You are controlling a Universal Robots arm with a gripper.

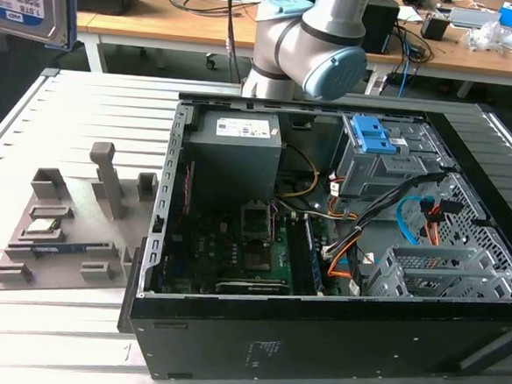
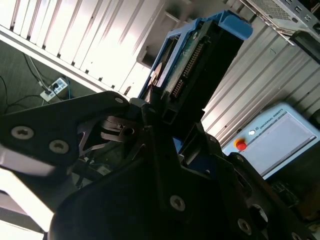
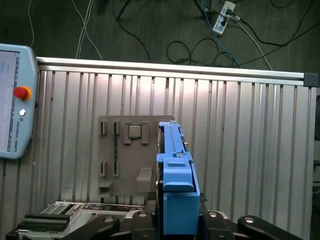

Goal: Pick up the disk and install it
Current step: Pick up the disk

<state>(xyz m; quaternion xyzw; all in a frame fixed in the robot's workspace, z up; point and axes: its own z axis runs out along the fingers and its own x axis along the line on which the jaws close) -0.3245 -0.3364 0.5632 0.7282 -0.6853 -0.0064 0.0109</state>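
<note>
The disk (image 1: 28, 0), a silver drive with a white-and-blue label and a blue carrier edge, hangs high at the exterior view's top left, well above the table. In the second wrist view my gripper (image 2: 167, 107) is shut on the disk (image 2: 200, 65), its black fingers clamping the lower end of the blue frame. The first wrist view looks along the disk (image 3: 175, 170) edge-on, its blue carrier upright between the gripper (image 3: 175, 217) fingers, above the slatted table.
The open computer case (image 1: 160, 238) lies on the table, with a grey power-supply box (image 1: 237, 147) and a drive cage topped by a blue latch (image 1: 374, 134). A grey fixture plate (image 1: 69, 223) lies at the exterior view's left. A teach pendant (image 3: 12, 100) rests on the slats.
</note>
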